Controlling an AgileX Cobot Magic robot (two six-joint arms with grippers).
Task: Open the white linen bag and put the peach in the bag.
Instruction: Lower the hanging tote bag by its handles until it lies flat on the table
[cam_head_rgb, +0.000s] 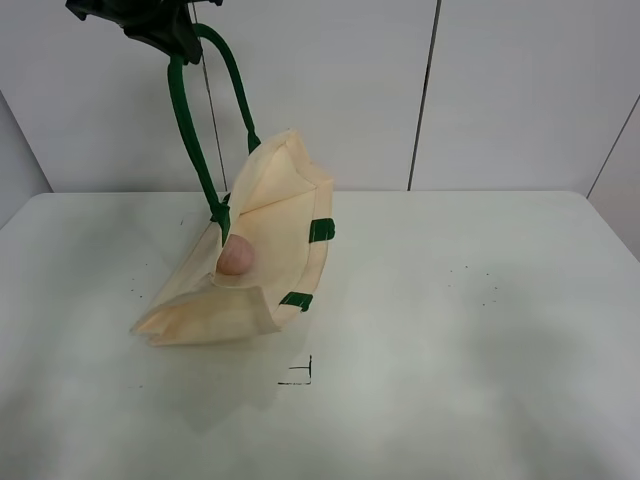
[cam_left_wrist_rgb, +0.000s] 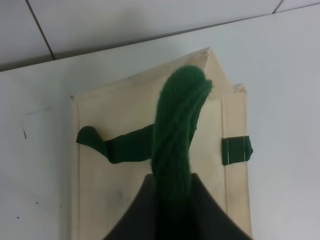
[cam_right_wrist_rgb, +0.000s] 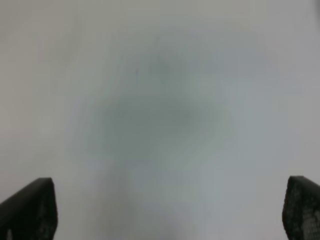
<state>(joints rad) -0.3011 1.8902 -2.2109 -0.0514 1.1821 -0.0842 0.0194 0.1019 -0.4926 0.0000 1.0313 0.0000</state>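
Exterior high view: left gripper (cam_head_rgb: 165, 35), clamped on the green strap handle (cam_head_rgb: 190, 130), hoists the white linen bag (cam_head_rgb: 275, 235). Peach (cam_head_rgb: 236, 257) sits in the bag's mouth, left-centre of the table (cam_head_rgb: 480, 300). Right gripper (cam_right_wrist_rgb: 166, 207): jaws spread, empty. Risk: a tilted lift could roll the peach out.

white linen bag (cam_head_rgb: 272, 225) obstructing left, table (cam_head_rgb: 480, 330) open to its right

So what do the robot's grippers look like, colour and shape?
Both are matte black. The left gripper has two smooth dark fingers tapering into a wedge. The right gripper shows blocky fingertips with a faintly grainy surface. No markings or cables are visible.
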